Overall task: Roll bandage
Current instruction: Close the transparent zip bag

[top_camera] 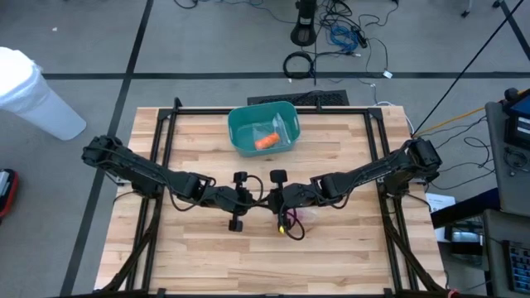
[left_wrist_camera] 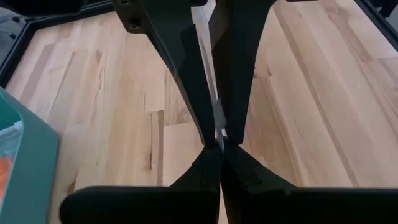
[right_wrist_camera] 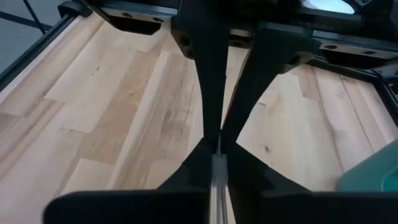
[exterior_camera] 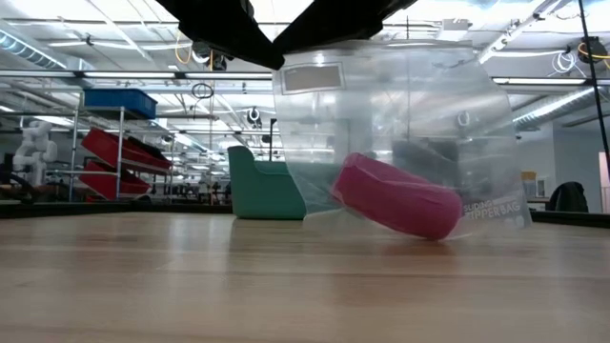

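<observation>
Both hands, left [top_camera: 248,199] and right [top_camera: 273,199], pinch the clear plastic zip bag [exterior_camera: 400,133] holding a pink bandage roll [exterior_camera: 396,198]. We should part its top evenly above the wooden worktop [top_camera: 331,248].

Black jointed arms; tapered matte-black fingers [left_wrist_camera: 186,81], small screws.

I see the bandage [exterior_camera: 398,198] as a pink roll lying tilted inside a clear zipper bag [exterior_camera: 400,124]. The bag hangs upright above the wooden table, its lower edge near the surface, just in front of the middle.
</observation>
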`<action>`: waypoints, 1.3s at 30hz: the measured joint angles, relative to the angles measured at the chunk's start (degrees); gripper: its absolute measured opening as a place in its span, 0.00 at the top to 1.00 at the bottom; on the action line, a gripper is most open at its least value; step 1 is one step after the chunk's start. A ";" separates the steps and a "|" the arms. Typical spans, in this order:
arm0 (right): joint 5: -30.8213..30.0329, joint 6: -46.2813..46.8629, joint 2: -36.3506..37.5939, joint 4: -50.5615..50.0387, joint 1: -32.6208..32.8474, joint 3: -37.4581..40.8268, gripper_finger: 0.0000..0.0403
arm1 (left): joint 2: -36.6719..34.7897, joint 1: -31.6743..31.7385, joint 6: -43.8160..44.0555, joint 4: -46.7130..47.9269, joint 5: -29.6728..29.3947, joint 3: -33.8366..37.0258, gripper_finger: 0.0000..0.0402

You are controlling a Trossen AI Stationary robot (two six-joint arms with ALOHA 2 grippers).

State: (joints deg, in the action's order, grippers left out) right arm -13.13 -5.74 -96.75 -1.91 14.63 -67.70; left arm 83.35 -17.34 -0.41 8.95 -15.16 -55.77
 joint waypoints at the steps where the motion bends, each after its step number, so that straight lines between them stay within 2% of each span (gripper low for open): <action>1: 0.00 0.00 0.02 0.00 0.00 0.00 0.95 | 0.00 0.00 0.01 0.02 -0.07 0.00 1.00; 5: -0.38 0.37 0.07 -0.99 -0.02 -0.09 0.98 | 0.02 -0.04 0.05 0.21 -1.08 0.00 1.00; 10: -1.09 2.03 0.18 -2.56 0.51 -0.26 0.95 | -0.52 -0.33 0.05 0.47 -1.95 0.00 1.00; 25: -2.02 4.72 7.09 -10.82 2.51 -0.11 0.98 | -4.89 -4.32 -0.41 0.92 -5.57 -0.24 1.00; 33: -2.42 7.40 7.26 -15.72 2.79 -0.11 0.98 | -6.75 -5.90 0.01 4.05 -9.59 -0.15 1.00; 39: -2.43 9.34 7.32 -19.20 2.92 -0.11 0.98 | -6.71 -6.08 0.07 4.22 -10.41 -0.15 1.00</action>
State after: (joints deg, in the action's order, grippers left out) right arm -15.55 3.60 -89.43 -21.12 17.56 -67.81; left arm 76.64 -23.42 -0.34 13.17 -25.57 -55.92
